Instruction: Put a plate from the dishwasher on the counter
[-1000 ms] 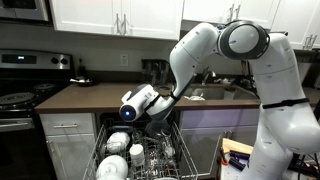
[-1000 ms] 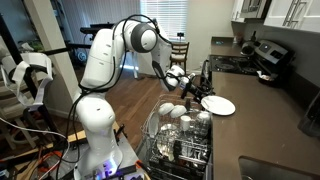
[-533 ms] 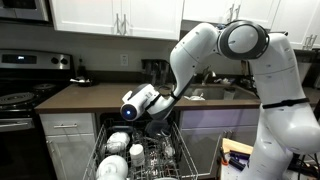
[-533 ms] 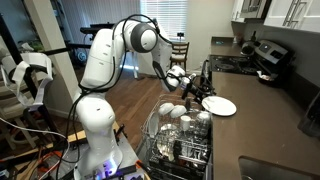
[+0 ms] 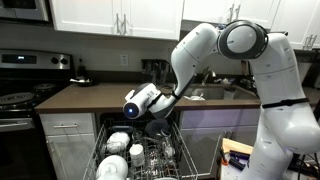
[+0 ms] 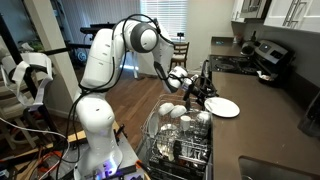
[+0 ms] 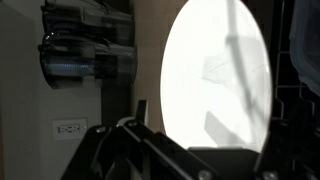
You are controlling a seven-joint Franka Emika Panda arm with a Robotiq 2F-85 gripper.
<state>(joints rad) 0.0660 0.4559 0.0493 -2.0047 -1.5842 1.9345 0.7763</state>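
Note:
The white plate lies flat on the dark brown counter, just beside the open dishwasher. In the wrist view the plate fills the middle as a bright oval on the counter. My gripper hovers over the plate's near edge and is open, its dark fingers apart at the bottom of the wrist view and not gripping the plate. In an exterior view the arm's white wrist hides the plate, above the pulled-out rack of white dishes.
A black stove stands at the counter's far end. A dark appliance sits against the wall with an outlet. The rack holds bowls and glasses. The robot's white base stands by the dishwasher.
The wrist has shifted very slightly. The plate has shifted slightly on the counter and the jaws remain apart.

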